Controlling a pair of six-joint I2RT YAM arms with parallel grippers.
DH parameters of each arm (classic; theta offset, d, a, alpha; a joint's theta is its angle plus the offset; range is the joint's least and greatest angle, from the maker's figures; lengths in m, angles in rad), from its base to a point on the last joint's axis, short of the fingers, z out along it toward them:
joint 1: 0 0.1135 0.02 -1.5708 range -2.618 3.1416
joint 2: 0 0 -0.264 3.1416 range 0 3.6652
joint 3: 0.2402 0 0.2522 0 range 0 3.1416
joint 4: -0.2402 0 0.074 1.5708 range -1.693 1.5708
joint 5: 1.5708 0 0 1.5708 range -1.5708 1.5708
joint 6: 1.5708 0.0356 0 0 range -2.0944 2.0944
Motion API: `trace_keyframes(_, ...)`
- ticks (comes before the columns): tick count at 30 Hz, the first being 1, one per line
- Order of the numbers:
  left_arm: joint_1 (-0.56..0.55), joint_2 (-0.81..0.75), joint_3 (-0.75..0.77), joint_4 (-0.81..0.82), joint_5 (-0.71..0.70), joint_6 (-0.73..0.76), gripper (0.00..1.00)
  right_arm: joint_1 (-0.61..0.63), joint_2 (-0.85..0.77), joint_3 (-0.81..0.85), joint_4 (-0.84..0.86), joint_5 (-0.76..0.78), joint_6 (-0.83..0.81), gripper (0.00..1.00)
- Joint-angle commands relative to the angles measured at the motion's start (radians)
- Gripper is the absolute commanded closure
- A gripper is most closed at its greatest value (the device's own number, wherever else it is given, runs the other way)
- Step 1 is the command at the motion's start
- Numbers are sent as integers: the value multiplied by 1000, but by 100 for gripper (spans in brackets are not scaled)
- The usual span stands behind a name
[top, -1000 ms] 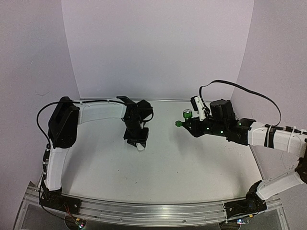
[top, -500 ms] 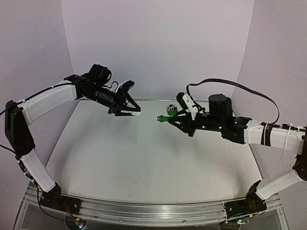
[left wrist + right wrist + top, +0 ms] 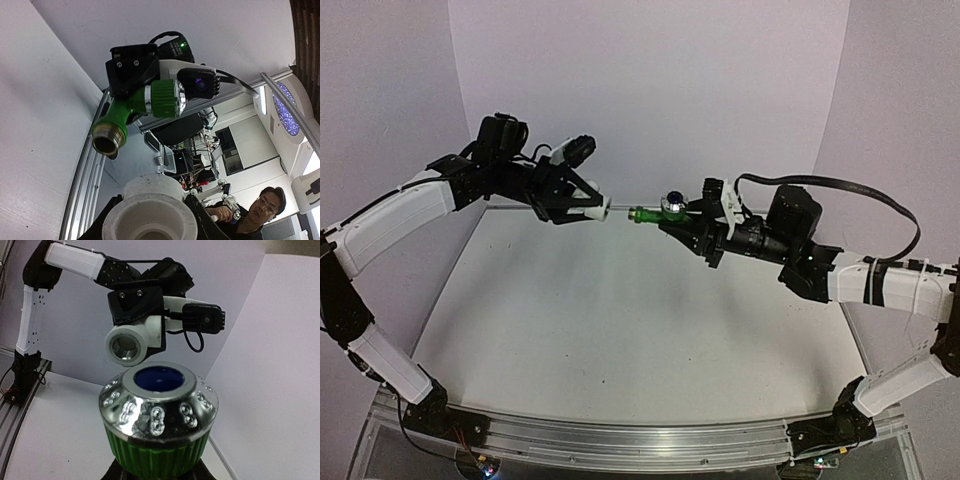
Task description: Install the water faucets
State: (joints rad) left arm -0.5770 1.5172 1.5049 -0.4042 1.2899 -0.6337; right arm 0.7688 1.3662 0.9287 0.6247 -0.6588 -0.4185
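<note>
Both arms had risen off the bench (image 3: pixel 620 330) and swung inward since half a second before, bringing the parts almost nose to nose above its 12 o'clock edge. The left end effector (image 3: pixel 582 207) was clenched on the white fitting (image 3: pixel 601 210), mouth facing 3 o'clock in the top view. The right end effector (image 3: pixel 680 216) was grasping the green tap (image 3: pixel 648 215), threaded end pointing 9 o'clock, a small gap between them. From the left wrist, the tap's end sat toward 11 o'clock of the fitting's mouth, so the axes looked offset. Aligning end with bore first, then advancing slowly and twisting only once seated, seemed wise, since forcing it askew risked cross-threading.
</note>
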Motion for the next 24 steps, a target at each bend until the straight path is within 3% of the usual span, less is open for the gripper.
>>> trace_keyframes(1,2,-44,-31,352,47,-258,100,20,15,37,168,-69,-36,100)
trace_keyframes(15,3,-10,-42,393,26,-394,100,48,30,54,230,-4,-154,100)
trace_keyframes(24,23,-4,-48,393,12,-460,100,62,32,83,179,58,-385,100)
